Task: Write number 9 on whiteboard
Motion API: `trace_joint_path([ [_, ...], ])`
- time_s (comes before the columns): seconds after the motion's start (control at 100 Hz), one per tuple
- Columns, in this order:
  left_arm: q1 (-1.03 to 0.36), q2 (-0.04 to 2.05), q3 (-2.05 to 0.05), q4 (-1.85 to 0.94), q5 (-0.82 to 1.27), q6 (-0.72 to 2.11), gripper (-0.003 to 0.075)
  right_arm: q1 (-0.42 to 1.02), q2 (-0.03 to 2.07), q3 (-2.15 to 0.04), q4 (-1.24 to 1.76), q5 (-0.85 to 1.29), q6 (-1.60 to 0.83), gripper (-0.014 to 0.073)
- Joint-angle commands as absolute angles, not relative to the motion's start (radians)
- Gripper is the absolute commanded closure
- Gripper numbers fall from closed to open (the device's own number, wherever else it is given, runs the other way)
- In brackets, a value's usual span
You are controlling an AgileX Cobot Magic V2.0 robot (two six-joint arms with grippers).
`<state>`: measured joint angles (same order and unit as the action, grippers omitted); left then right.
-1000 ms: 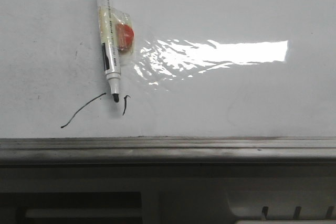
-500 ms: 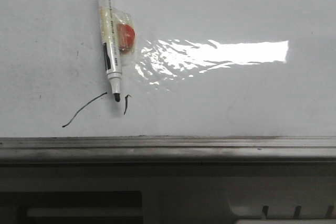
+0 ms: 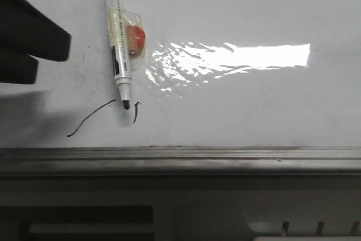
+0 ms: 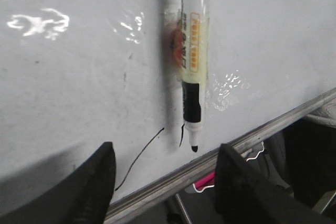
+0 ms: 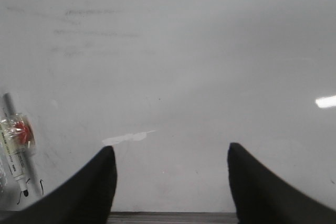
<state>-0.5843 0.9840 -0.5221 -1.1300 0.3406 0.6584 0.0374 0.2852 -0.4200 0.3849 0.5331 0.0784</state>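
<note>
Left arm staging on the marker, no 9 on the board yet.
Marker (image 3: 120, 40) lies flat on the whiteboard (image 3: 254, 111), uncapped tip at 6 o'clock, taped to a red tab (image 3: 135, 39), likely as a grip aid. Only marks: a short curved stroke (image 3: 90, 118) and a small tick (image 3: 135, 112). Left gripper (image 4: 164, 182) spread wide, empty, tip sitting between its fingers' line. Right gripper (image 5: 170, 184) also wide, empty, marker well off at its 9 o'clock.
</note>
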Motion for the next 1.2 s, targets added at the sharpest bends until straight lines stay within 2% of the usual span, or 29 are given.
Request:
trace_joint_path([
  [0.0, -0.681, 1.027, -0.556, -1.221, 0.186, 0.665, 0.0332, 0.037, 0.303, -0.455, 0.384, 0.456, 0.064, 0.016],
  [0.19, -0.792, 1.116, -0.569, -1.267, 0.061, 0.665, 0.0332, 0.037, 0.303, -0.455, 0.361, 0.45, 0.064, 0.0185],
  [0.51, -0.801, 1.232, -0.643, -1.325, -0.006, 0.665, 0.0346, 0.037, 0.303, -0.455, 0.343, 0.449, 0.064, 0.0185],
  [0.64, -0.801, 1.276, -0.643, -1.405, -0.031, 0.665, 0.0446, 0.037, 0.303, -0.455, 0.343, 0.449, 0.064, 0.0185],
  [0.69, -0.801, 1.287, -0.643, -1.407, -0.024, 0.665, 0.0516, 0.037, 0.303, -0.455, 0.343, 0.449, 0.064, 0.0185],
  [0.7, -0.801, 1.289, -0.643, -1.407, -0.023, 0.665, 0.0552, 0.037, 0.303, -0.455, 0.343, 0.449, 0.064, 0.0185],
  [0.8, -0.801, 1.292, -0.643, -1.401, 0.009, 0.665, 0.0741, 0.046, 0.303, -0.455, 0.343, 0.445, 0.064, 0.0185],
  [0.9, -0.801, 1.275, -0.644, -1.348, 0.072, 0.667, 0.074, 0.085, 0.303, -0.485, 0.352, 0.45, 0.031, 0.0185],
  [1.03, -0.801, 1.216, -0.644, -1.233, 0.158, 0.672, 0.074, 0.172, 0.333, -0.576, 0.427, 0.479, -0.198, 0.0186],
  [1.19, -0.801, 1.103, -0.631, -1.227, 0.3, 1.024, 0.074, 0.308, 0.469, -0.697, 0.581, 0.612, -0.534, 0.0186],
])
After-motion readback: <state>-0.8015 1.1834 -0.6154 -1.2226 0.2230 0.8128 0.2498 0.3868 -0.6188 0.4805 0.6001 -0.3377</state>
